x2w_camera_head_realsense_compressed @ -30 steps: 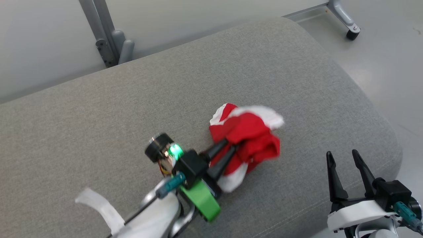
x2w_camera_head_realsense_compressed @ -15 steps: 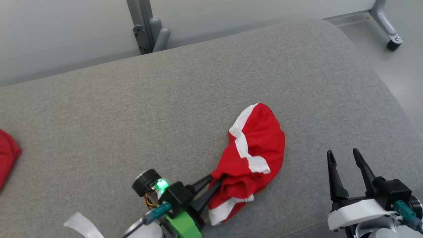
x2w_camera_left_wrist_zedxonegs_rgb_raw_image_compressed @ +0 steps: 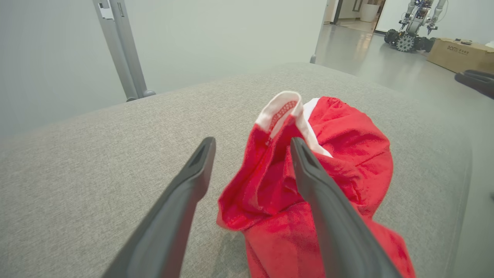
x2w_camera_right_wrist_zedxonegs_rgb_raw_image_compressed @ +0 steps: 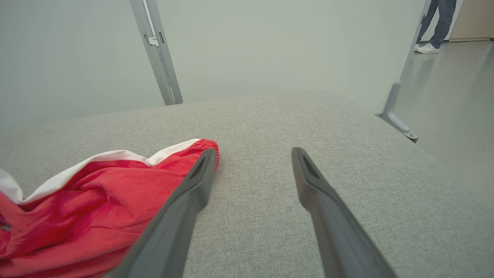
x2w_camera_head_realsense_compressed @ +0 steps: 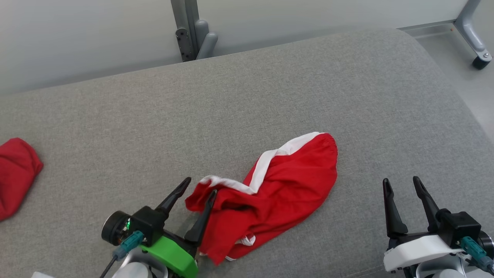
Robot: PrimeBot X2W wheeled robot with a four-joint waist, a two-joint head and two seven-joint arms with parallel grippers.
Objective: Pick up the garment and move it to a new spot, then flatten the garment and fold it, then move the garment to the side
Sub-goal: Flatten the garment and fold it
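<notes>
The garment (x2w_camera_head_realsense_compressed: 274, 193) is a pair of red shorts with white side stripes, lying crumpled on the grey cushion (x2w_camera_head_realsense_compressed: 247, 108), near its front edge. My left gripper (x2w_camera_head_realsense_compressed: 200, 185) stands open at the garment's left end; a fold of red cloth (x2w_camera_left_wrist_zedxonegs_rgb_raw_image_compressed: 266, 181) rises between its fingers, loose and ungripped. The garment (x2w_camera_right_wrist_zedxonegs_rgb_raw_image_compressed: 88, 193) spreads to the left in the right wrist view. My right gripper (x2w_camera_head_realsense_compressed: 400, 184) is open at the lower right, to the right of the garment, with nothing between its fingers (x2w_camera_right_wrist_zedxonegs_rgb_raw_image_compressed: 193, 193).
A second red cloth (x2w_camera_head_realsense_compressed: 17, 175) lies at the cushion's far left. A grey metal post (x2w_camera_head_realsense_compressed: 191, 29) and a wheeled frame foot (x2w_camera_head_realsense_compressed: 480, 61) stand behind the cushion. A person's legs (x2w_camera_right_wrist_zedxonegs_rgb_raw_image_compressed: 436, 23) stand on the floor far right. Another robot (x2w_camera_left_wrist_zedxonegs_rgb_raw_image_compressed: 415, 19) and a cardboard box (x2w_camera_left_wrist_zedxonegs_rgb_raw_image_compressed: 459, 56) are in the distance.
My left gripper has opened and let go of the garment, which now lies lower and more spread out. The head camera has swung left, bringing the second red cloth into view. The right gripper swung left with it.
</notes>
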